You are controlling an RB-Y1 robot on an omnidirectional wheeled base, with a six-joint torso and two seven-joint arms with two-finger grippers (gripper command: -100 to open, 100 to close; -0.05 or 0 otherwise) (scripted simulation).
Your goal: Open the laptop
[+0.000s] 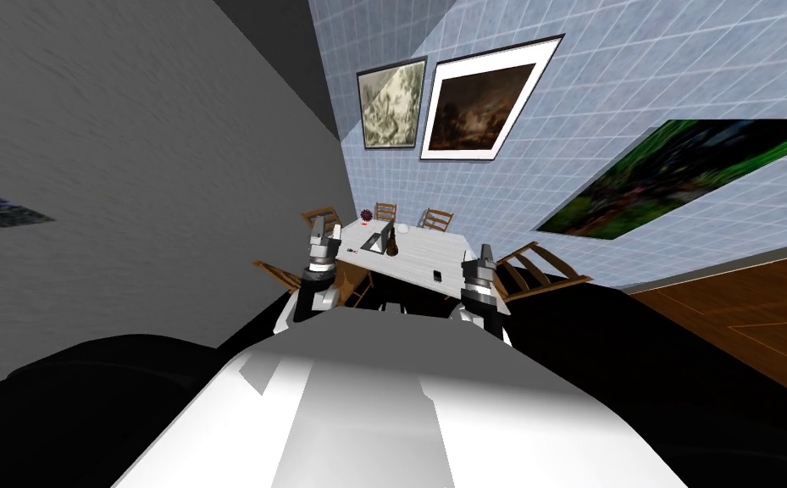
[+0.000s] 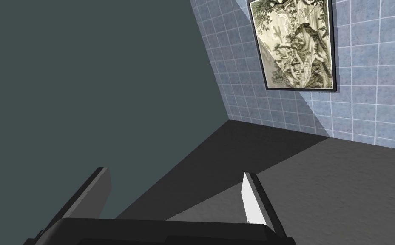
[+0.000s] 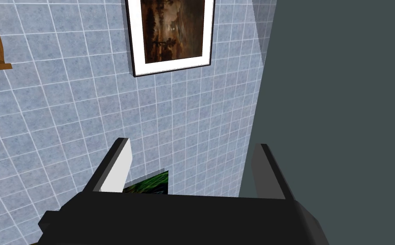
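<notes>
Where the left arm ends, left gripper: its two blade fingers are spread wide with nothing between them; in the head view it is raised at the near left corner of the table.
right gripper: fingers parted in the same way, gripping nothing; in the head view it is raised at the table's near right corner.
between the grippers: they stand well apart, with the table's near edge running between them.
laptop: small and dark, on the left part of the table top towards its far side; it lies beyond the left gripper, nearer to that one than to the right gripper, and touches neither; it is too small to tell how far its lid stands.
bottle: dark and upright, just beside the laptop on its right.
small dark item: flat on the table top, nearer the right gripper, well apart from the laptop.
table: a pale top, seen slanted like the whole head view.
chairs: wooden, set around the table, two at the far side and others at the left and right.
wall: blue-tiled, behind the table, hung with framed pictures.
</notes>
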